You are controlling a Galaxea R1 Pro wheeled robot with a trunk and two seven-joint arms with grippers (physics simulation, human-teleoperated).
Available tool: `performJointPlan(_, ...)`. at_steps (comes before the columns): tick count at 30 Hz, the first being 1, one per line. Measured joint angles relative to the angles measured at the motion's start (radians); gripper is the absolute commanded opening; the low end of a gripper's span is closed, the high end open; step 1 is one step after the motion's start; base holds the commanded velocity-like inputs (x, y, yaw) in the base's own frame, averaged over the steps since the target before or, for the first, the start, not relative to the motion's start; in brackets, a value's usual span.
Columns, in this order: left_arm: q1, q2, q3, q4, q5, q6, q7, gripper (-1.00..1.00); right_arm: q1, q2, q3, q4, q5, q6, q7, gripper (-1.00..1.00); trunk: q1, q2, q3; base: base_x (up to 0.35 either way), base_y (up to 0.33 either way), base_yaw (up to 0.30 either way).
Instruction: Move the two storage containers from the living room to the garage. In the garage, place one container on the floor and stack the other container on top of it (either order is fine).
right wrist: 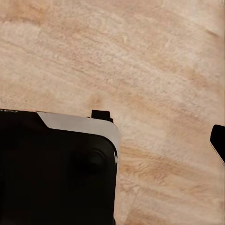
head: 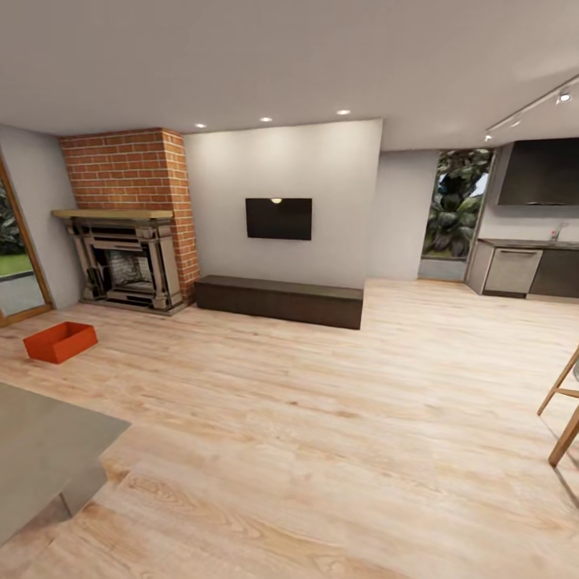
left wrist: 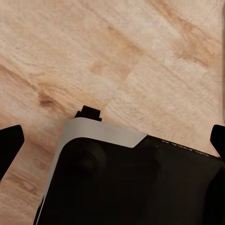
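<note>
One orange-red open storage container [head: 60,341] sits on the light wood floor at the left of the head view, in front of the brick fireplace [head: 129,241]. This is the living room, with a wall TV [head: 278,218]. In the left wrist view my left gripper [left wrist: 112,140] is open, its dark fingertips [left wrist: 10,140] far apart over the wood floor and my own black-and-silver base [left wrist: 131,183]. In the right wrist view my right gripper [right wrist: 112,140] hangs over the same floor and base, one fingertip [right wrist: 218,140] at the picture's edge, the other lost against the black base.
A low dark bench [head: 280,299] runs under the TV. A grey block-like surface [head: 40,450] stands close at lower left. Wooden chair legs [head: 563,410] show at the right edge. Kitchen cabinets [head: 527,269] stand at the back right, a glass door [head: 16,265] at far left.
</note>
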Motion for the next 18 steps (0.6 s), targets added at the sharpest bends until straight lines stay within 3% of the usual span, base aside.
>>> performJointPlan(18, 0.0, 0.0, 0.0, 0.0, 0.0, -0.001, 0.0, 1.0, 0.0, 0.0, 0.0, 0.0, -0.001, 0.001, 0.0, 1.0, 0.0, 0.0, 0.0, 0.323, 0.0, 0.0)
